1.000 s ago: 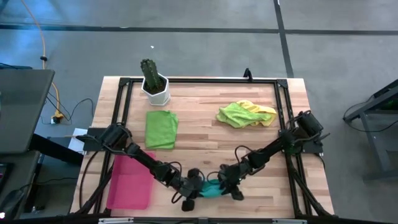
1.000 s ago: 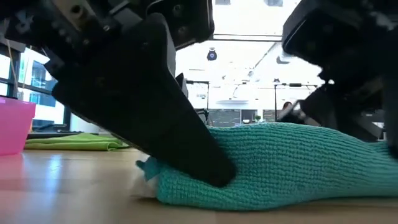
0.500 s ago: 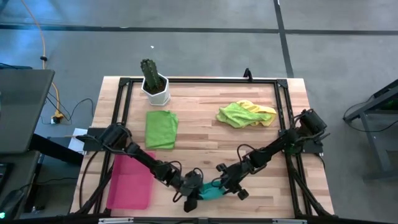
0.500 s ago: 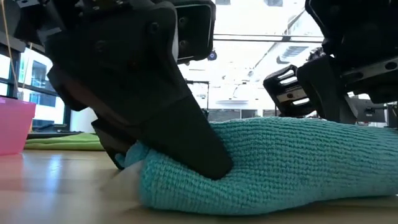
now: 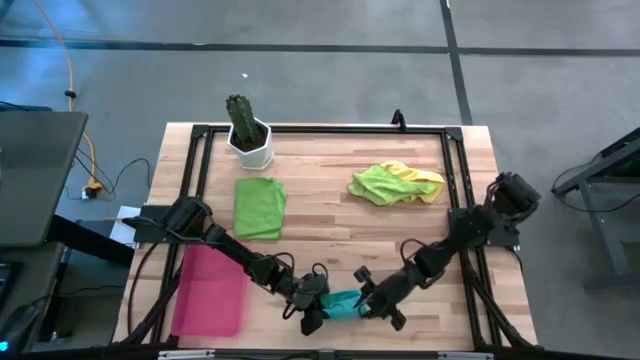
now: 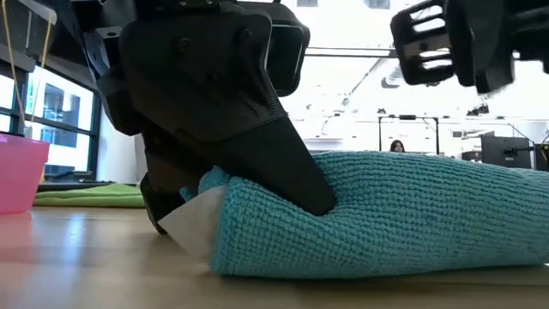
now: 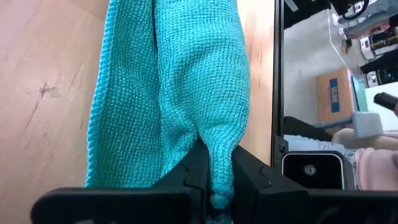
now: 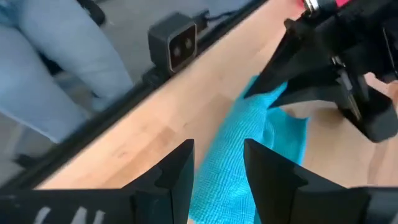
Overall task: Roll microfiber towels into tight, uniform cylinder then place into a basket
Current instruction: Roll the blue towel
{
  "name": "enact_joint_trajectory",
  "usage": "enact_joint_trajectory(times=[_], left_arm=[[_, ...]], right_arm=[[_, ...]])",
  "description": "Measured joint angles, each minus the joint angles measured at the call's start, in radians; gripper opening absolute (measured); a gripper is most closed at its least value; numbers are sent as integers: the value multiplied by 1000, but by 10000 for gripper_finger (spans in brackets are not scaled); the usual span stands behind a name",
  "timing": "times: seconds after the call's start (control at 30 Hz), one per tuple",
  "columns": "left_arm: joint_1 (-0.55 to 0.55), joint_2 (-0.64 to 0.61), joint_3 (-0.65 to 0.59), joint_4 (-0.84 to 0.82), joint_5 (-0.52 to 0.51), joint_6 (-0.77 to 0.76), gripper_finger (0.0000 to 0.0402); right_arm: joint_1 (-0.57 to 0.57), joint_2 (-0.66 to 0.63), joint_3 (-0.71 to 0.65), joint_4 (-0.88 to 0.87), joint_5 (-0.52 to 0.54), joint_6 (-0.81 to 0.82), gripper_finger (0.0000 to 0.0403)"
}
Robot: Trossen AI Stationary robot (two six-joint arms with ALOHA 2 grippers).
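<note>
Pinching teal towel (image 5: 343,303) — left end effector (image 5: 322,305) clenched, right end effector (image 5: 372,303) released above it

A dark left gripper (image 6: 236,184) pinches the end of a rolled teal towel (image 6: 386,215) lying on the wooden bench (image 6: 86,266), a pink basket (image 6: 19,172) nearby.

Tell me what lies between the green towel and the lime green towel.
Only bare table separates the green towel from the lime green towel, in the high view.
</note>
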Motion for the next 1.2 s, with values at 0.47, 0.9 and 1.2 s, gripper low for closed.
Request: enact_joint_trajectory(times=[0.47, 0.9, 1.2], left_arm=[[0, 0, 0, 1, -6, -45, 25], [-2, 0, -3, 40, 10, -25, 40], [-3, 0, -3, 46, 18, -1, 41]], right_arm=[[70, 152, 0, 86, 130, 30, 133], [37, 156, 1, 42, 230, 167, 133], [-28, 155, 3, 9, 137, 388, 128]])
